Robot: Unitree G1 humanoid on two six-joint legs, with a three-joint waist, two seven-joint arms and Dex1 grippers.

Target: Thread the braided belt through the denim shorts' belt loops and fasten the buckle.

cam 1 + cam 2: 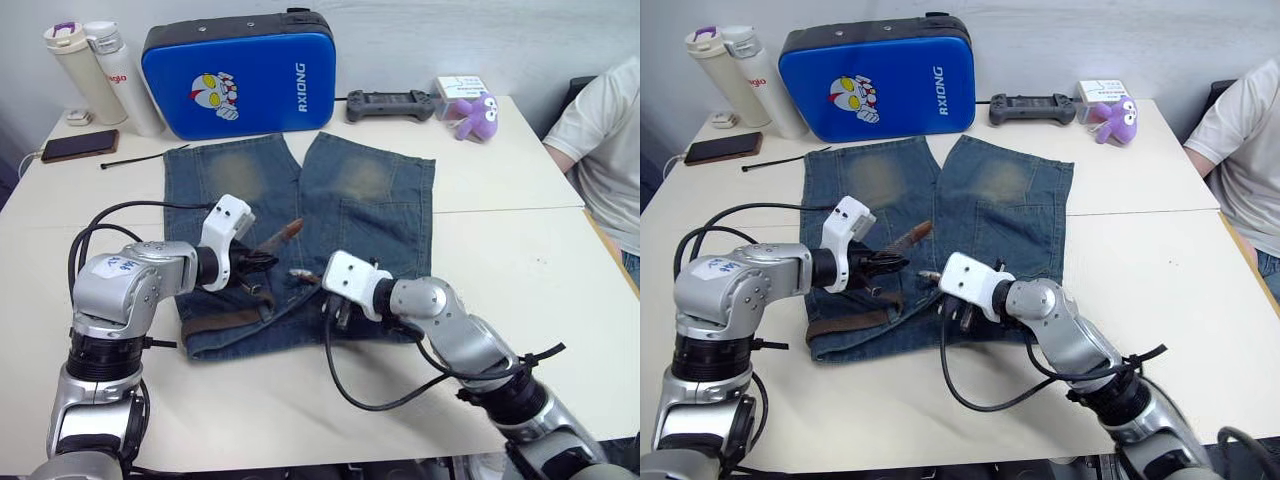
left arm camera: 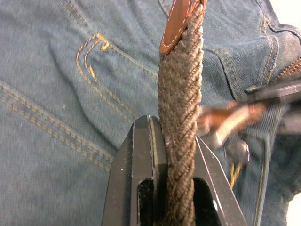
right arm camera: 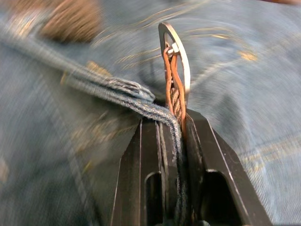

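Left gripper (image 2: 174, 141) clamps braided belt (image 2: 181, 103); right gripper (image 3: 174, 125) clamps buckle (image 3: 176, 70).

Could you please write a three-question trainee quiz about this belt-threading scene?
1. True or false: the left gripper is shut on the braided belt.
2. What does the right gripper pinch? A) the purple octopus toy B) the buckle end together with a denim fold C) the phone
3. What do the denim shorts lie on?

Key: 1 true. 2 B. 3 The white table.
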